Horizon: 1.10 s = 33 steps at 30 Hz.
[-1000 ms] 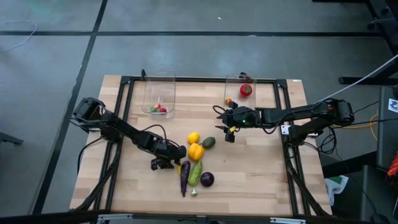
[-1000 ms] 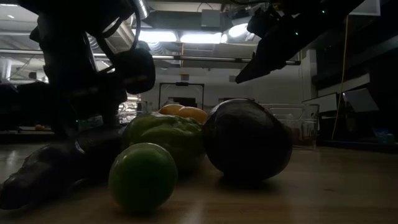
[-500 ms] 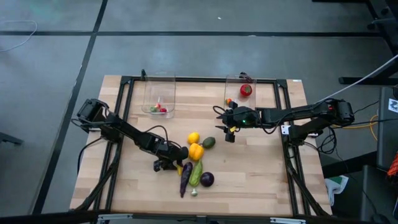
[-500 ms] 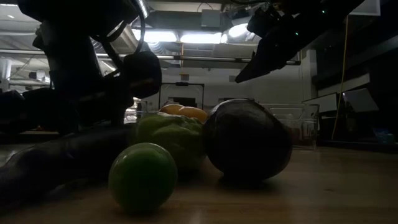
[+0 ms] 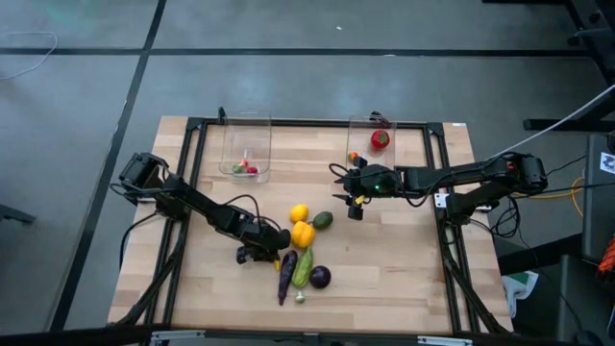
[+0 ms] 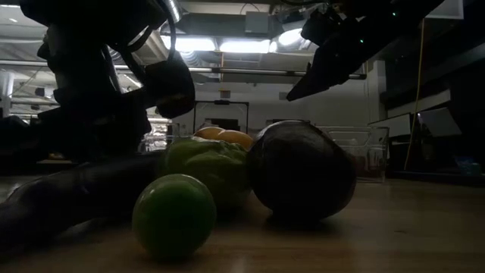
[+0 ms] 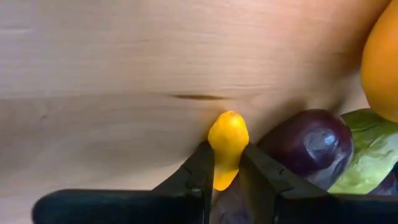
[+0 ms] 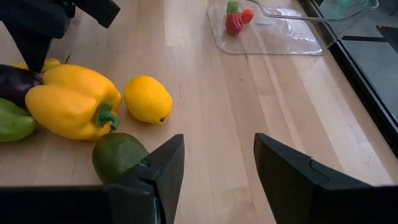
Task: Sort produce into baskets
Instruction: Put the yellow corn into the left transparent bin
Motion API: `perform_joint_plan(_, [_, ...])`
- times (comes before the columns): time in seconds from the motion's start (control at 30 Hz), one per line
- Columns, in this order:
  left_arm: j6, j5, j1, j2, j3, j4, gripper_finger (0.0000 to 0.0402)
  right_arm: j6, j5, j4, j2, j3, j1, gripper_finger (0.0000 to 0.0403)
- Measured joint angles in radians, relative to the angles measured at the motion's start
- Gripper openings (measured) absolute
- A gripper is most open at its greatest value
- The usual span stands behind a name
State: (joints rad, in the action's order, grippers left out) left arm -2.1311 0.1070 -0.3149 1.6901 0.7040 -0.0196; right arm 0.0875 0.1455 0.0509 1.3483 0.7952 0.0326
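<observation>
With our left gripper (image 7: 226,167) we pinch one small yellow piece (image 7: 227,144) between the jaws, its long axis running out along the fingers, on the table (image 5: 404,269) touching the eggplant (image 7: 309,144), while our right gripper (image 8: 214,163) hangs open-jawed nearer the one avocado (image 8: 119,155) and two baskets (image 5: 246,144).

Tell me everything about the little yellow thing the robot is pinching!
The little yellow piece is small, smooth and glossy, like plastic, longer than it is wide with a rounded tip. The left gripper has its two dark fingers shut on it from both sides, the tip poking out past them. It sits over the wooden table, right beside the dark purple eggplant; whether they touch is hard to tell. From above it is barely visible under the gripper.
</observation>
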Motion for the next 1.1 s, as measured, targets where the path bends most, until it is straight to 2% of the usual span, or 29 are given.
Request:
perform_joint_plan(0.33, [0.095,-0.088,0.01,-0.089,-0.004,0.018,0.0064,0.0,0.0,-0.005,0.0,0.0,0.0,0.0193])
perform_joint_plan(0.63, [0.263,-0.173,0.09,-0.274,-0.003,0.129,0.0064,0.0,0.0,-0.004,0.0,0.0,0.0,0.0193])
perform_joint_plan(0.83, [0.408,-0.283,0.217,-0.468,-0.003,0.284,0.0067,0.0,0.0,-0.003,0.0,0.0,0.0,0.0193])
perform_joint_plan(1.1, [0.643,-0.407,0.487,-0.708,-0.002,0.448,0.0067,0.0,0.0,0.002,0.0,0.0,0.0,0.0193])
